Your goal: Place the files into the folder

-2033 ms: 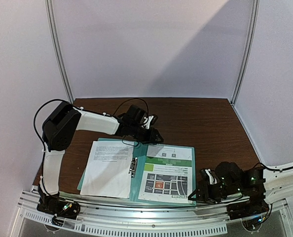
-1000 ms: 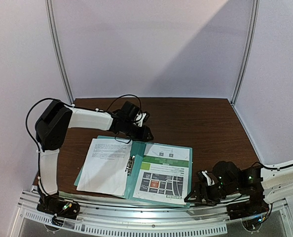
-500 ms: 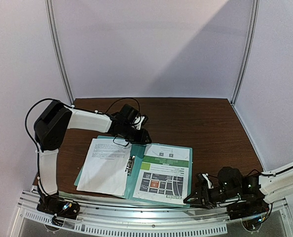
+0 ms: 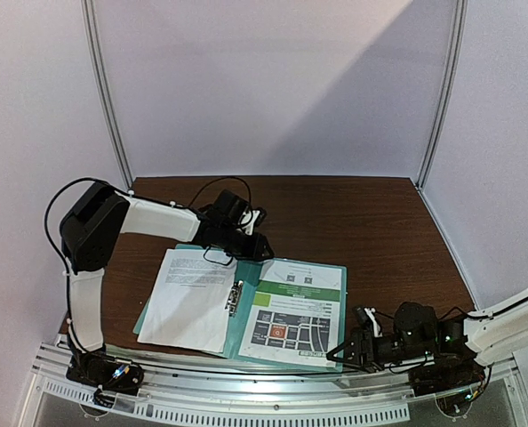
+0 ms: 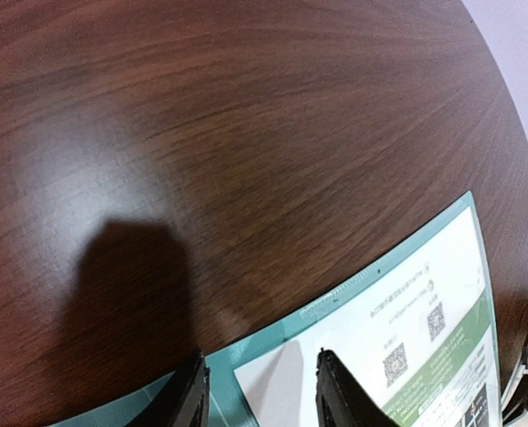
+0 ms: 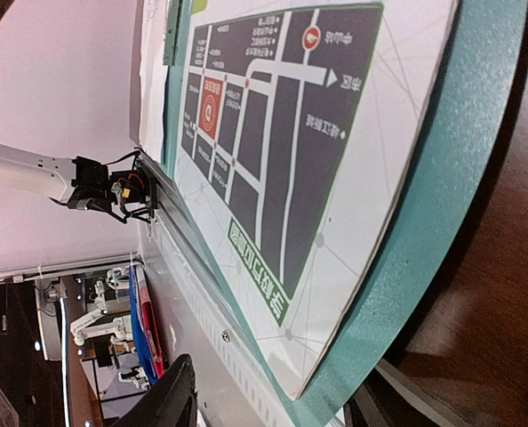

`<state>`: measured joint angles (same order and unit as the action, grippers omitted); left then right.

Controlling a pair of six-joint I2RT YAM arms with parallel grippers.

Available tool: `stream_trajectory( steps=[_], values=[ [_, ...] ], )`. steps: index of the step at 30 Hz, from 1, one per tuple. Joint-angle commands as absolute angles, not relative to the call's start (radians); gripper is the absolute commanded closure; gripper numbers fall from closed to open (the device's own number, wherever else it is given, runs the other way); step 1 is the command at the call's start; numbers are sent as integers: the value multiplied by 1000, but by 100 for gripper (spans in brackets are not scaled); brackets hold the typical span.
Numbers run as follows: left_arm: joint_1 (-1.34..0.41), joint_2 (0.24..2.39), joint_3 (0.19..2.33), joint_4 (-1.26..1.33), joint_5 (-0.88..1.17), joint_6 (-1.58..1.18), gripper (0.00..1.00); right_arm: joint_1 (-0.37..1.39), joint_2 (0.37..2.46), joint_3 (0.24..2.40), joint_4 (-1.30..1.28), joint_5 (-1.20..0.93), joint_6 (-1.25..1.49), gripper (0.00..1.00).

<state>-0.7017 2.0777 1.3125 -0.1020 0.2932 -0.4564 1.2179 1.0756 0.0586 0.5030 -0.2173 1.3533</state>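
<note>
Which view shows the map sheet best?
Top external: the whole map sheet lies on the right half of the open folder. Right wrist shows only its near part, with most of the street map; left wrist only its far edge with QR codes.

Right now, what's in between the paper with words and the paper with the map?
A metal clip sits there, beside a bare strip of the teal folder. The top view shows it between the text sheet and the map sheet.
</note>
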Motion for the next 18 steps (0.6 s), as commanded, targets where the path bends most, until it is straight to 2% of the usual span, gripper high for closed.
stream_trajectory(
  steps=[1,9,18],
  values=[
    [-696,2068,1269,-126,304,-471,58,1227,1063,17,540,-171,1323,47],
    [-696,2062,1255,-114,313,-472,58,1227,1086,30,520,-128,1322,62],
    [-696,2054,1252,-106,325,-477,59,1219,1078,56,438,-89,1329,96]
  ],
)
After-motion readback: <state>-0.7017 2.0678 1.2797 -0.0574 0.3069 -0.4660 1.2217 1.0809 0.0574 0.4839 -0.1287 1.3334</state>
